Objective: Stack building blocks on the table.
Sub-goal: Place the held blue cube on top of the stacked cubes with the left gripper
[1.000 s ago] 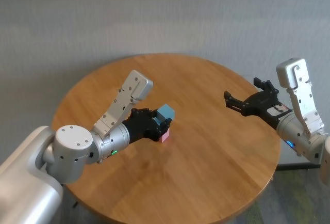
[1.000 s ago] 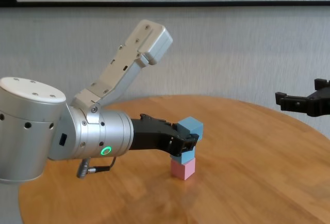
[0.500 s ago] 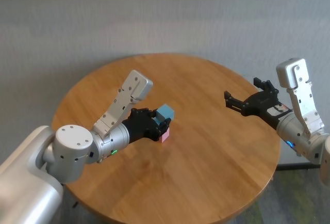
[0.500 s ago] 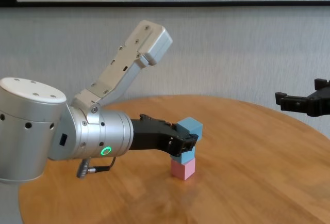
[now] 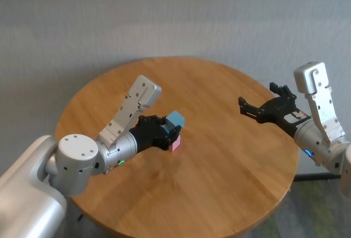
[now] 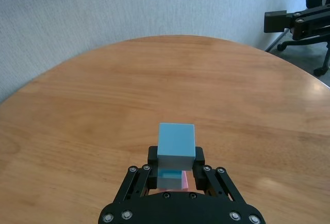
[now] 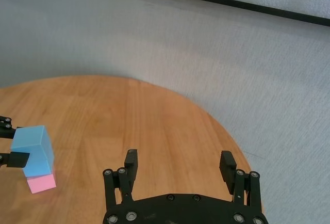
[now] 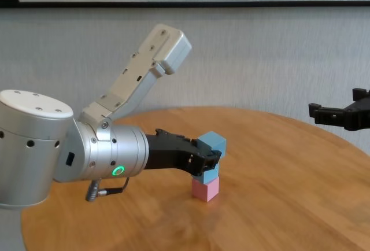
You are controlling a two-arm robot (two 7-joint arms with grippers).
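Chest view: left gripper (image 8: 209, 159) is closed on the top light blue cube (image 8: 212, 144), fingers pinching its lower part. Beneath it sit a second light blue cube (image 8: 205, 175), mostly hidden behind the fingertips, and the pale pink cube (image 8: 205, 190) flat on the round table (image 8: 289, 170). The stack stands near table centre. From the left wrist view the top cube (image 6: 176, 140) looks slightly offset from the block below; whether it rests fully on that block or hovers just above it, I cannot tell.

Risks, as judged:
- Release before the top cube is seated: it drops, tips or slides off the narrow column.
- Jaws open unevenly or one pad sticks: the cube gets dragged sideways and the two lower blocks go with it.
- Fingertips reach down beside the middle cube, so a sideways retreat could nudge it off the pink base. A straight lift-out seems safer.
- Overhang, if real, moves the weight toward one edge.

Right gripper (image 5: 262, 107) is parked well apart over the table's right side, jaws wide open and empty; no contribution to risk while it is parked there.
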